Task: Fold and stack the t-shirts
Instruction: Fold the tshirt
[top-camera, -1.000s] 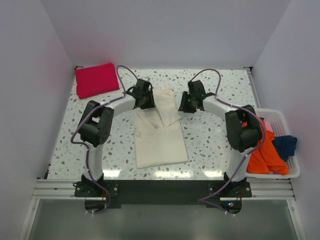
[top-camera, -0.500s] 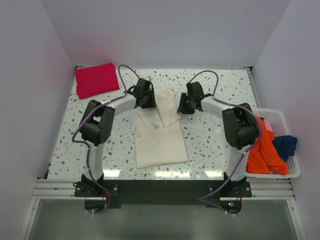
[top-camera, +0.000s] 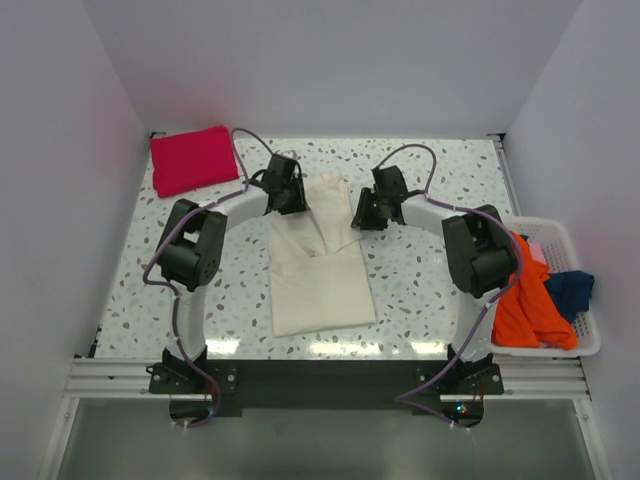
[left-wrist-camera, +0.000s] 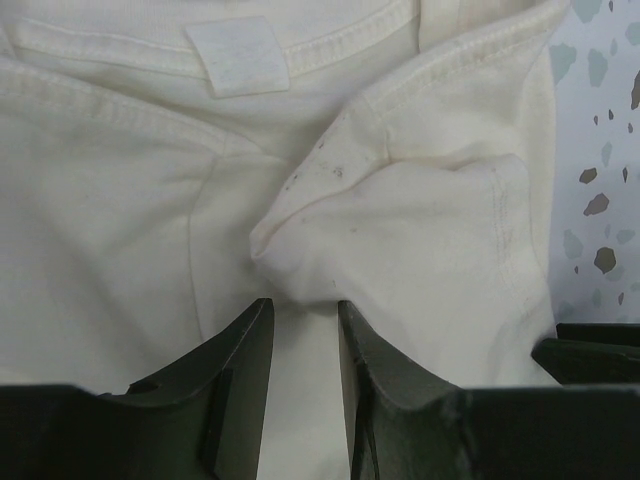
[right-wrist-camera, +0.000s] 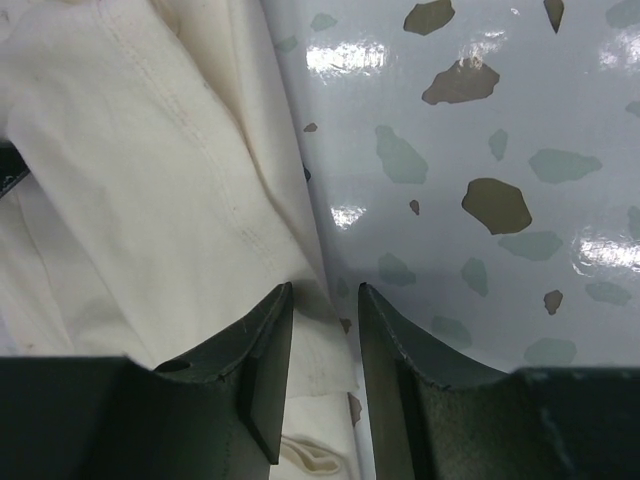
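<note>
A cream t-shirt (top-camera: 320, 280) lies lengthways mid-table, its sleeves folded in at the far end. My left gripper (top-camera: 289, 201) is low over its far left corner. Its jaws (left-wrist-camera: 303, 305) are open a narrow gap, with a bunched sleeve fold (left-wrist-camera: 400, 230) just ahead of the tips and flat cloth showing between them. My right gripper (top-camera: 364, 213) is at the far right corner, open (right-wrist-camera: 325, 290) and straddling the shirt's hemmed edge (right-wrist-camera: 215, 170) where it meets the table. A folded red t-shirt (top-camera: 193, 158) rests at the far left.
A white basket (top-camera: 591, 345) at the right edge holds an orange t-shirt (top-camera: 530, 305) and a blue one (top-camera: 568, 290). The speckled tabletop (top-camera: 430, 290) is bounded by white walls on three sides.
The left gripper has barely moved and the right has come down a little at the shirt's top corners. The cream shirt lies as before.
</note>
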